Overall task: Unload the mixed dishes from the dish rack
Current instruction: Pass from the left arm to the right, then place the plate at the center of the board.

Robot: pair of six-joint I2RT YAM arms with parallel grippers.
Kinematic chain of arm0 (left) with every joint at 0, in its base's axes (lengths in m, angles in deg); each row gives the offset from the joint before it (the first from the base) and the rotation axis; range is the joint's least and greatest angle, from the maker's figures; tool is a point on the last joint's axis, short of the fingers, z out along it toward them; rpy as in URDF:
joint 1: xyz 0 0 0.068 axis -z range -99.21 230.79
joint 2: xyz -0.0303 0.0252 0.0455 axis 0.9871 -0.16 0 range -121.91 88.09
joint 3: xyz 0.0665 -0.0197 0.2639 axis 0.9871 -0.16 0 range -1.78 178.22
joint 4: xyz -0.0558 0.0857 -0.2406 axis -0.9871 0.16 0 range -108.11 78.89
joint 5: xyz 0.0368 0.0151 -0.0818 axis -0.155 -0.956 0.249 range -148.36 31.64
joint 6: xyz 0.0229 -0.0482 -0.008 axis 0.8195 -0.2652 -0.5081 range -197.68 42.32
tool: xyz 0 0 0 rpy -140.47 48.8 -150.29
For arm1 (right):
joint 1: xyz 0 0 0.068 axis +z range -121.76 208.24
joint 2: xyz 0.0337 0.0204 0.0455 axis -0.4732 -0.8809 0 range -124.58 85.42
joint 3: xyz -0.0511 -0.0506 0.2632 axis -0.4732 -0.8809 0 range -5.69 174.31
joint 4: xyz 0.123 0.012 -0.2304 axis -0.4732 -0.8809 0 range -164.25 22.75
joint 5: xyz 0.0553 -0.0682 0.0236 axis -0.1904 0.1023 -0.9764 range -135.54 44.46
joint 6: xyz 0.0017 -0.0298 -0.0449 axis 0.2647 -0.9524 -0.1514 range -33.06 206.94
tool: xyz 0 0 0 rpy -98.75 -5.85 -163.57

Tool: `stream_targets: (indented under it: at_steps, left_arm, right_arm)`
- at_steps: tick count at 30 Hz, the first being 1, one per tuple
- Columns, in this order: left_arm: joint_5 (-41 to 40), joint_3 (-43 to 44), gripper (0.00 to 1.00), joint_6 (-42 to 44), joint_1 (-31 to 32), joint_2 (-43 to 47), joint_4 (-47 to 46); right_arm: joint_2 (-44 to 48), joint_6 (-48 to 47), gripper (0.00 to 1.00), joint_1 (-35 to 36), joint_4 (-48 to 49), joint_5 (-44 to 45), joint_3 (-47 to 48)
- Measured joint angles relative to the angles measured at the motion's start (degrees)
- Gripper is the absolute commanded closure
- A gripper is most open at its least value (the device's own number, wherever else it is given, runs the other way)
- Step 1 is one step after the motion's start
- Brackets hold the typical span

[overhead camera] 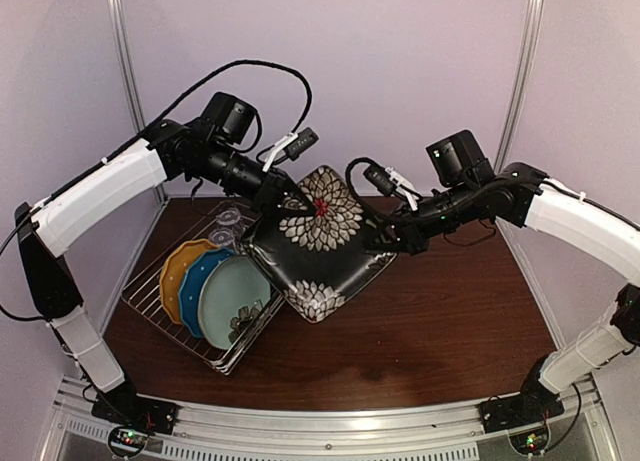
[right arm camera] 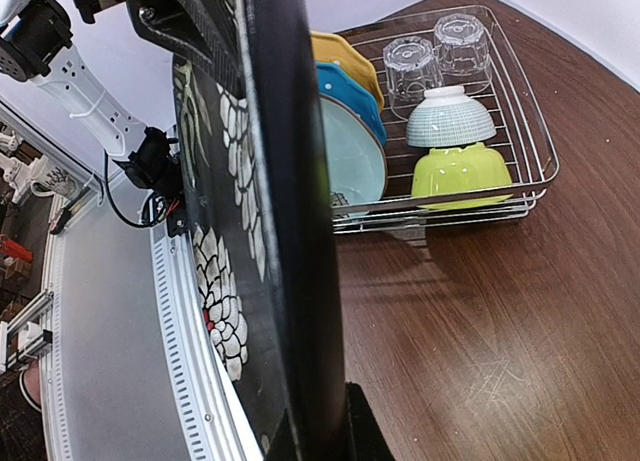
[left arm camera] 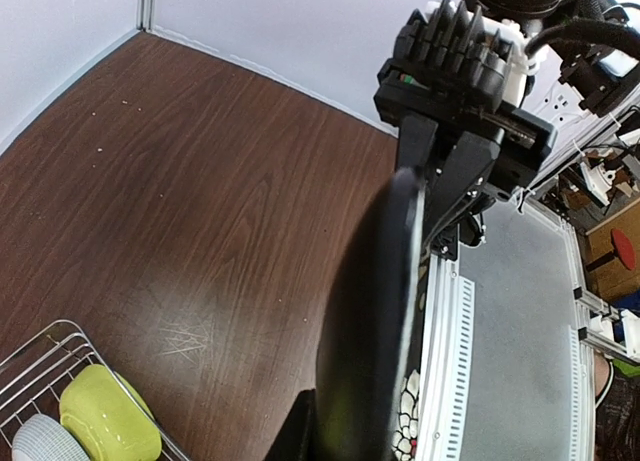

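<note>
The dark patterned plate (overhead camera: 318, 249) hangs tilted in the air to the right of the dish rack (overhead camera: 150, 301). My left gripper (overhead camera: 283, 197) is shut on its upper left rim, and my right gripper (overhead camera: 386, 239) is shut on its right rim. Each wrist view shows the plate edge-on (left arm camera: 375, 321) (right arm camera: 290, 231) running away from that gripper's jaws. In the rack stand an orange-yellow plate (right arm camera: 350, 59), a blue plate (right arm camera: 357, 96) and a pale teal plate (right arm camera: 356, 159). Behind them sit two clear glasses (right arm camera: 412, 66), a small pale bowl (right arm camera: 450, 118) and a lime-green bowl (right arm camera: 460, 171).
The rack stands at the left of the dark wooden table (overhead camera: 440, 321), close to the left wall. A metal rail (overhead camera: 330, 426) runs along the near edge by the arm bases. White walls close in the back and both sides.
</note>
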Motion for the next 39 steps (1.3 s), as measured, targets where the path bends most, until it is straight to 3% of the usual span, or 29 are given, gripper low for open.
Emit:
stream_targets:
  at_steps: [2,8,11,25,33,39]
  left_arm:
    - [-0.1,0.0,0.71,0.0,0.0,0.0,-0.2]
    - [-1.3,0.8,0.16,0.6,0.1,1.1,-2.9]
    - [-3.0,0.8,0.03,0.6,0.1,2.7,-3.5]
    - [-8.4,-3.0,0.03,-2.6,-4.1,10.3,-9.6]
    - [-8.9,-6.5,0.03,-5.3,-4.8,11.5,-12.4]
    - [-8.8,-7.1,0.03,-7.3,-6.0,11.6,-13.6]
  right_arm:
    - [0.0,0.1,1.0,0.0,0.0,0.1,0.0]
    - [-0.3,1.4,1.0,-0.9,-2.8,0.4,-0.4]
    - [-0.3,2.8,1.0,-2.2,-2.1,-0.4,-1.4]
    - [2.9,12.9,1.0,-18.9,8.0,-7.3,-11.3]
    - [2.7,12.8,1.0,-28.3,7.6,-6.2,-10.9]
    - [-3.3,11.3,1.0,-33.8,5.0,-5.0,-5.9]
